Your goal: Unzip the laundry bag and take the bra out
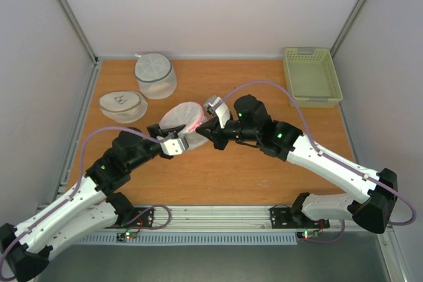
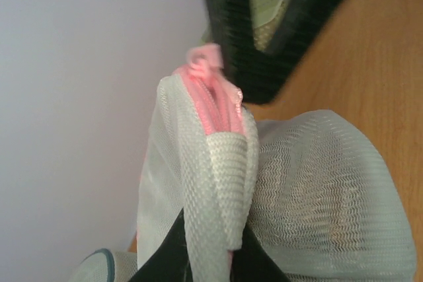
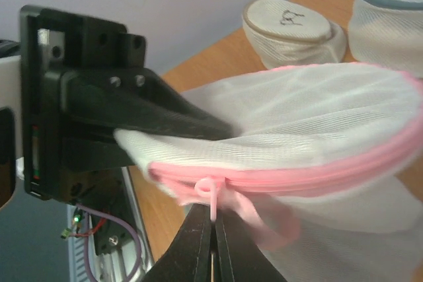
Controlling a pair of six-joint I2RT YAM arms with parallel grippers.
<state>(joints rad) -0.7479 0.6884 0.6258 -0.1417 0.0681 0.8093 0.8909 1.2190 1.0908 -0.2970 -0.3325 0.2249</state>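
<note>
The laundry bag [image 1: 180, 117], a white mesh drum with a pink zipper band, is held tilted above the table's middle between both grippers. My left gripper [image 1: 176, 135] is shut on a fold of the bag's white mesh edge [image 2: 218, 183], just below the end of the pink zipper [image 2: 218, 100]. My right gripper [image 3: 213, 229] comes in from the right and is shut on the thin pink zipper pull [image 3: 213, 195]. The zipper [image 3: 330, 173] runs shut along the rim. The left gripper's black fingers [image 3: 165, 113] pinch the bag [image 3: 317, 110] from the left. The bra is hidden.
A white mesh drum with a grey band [image 1: 156, 75] stands at the back left. A flatter round bag with a dark mark [image 1: 123, 105] lies beside it. A pale green basket [image 1: 312, 76] sits at the back right. Grey walls enclose the table.
</note>
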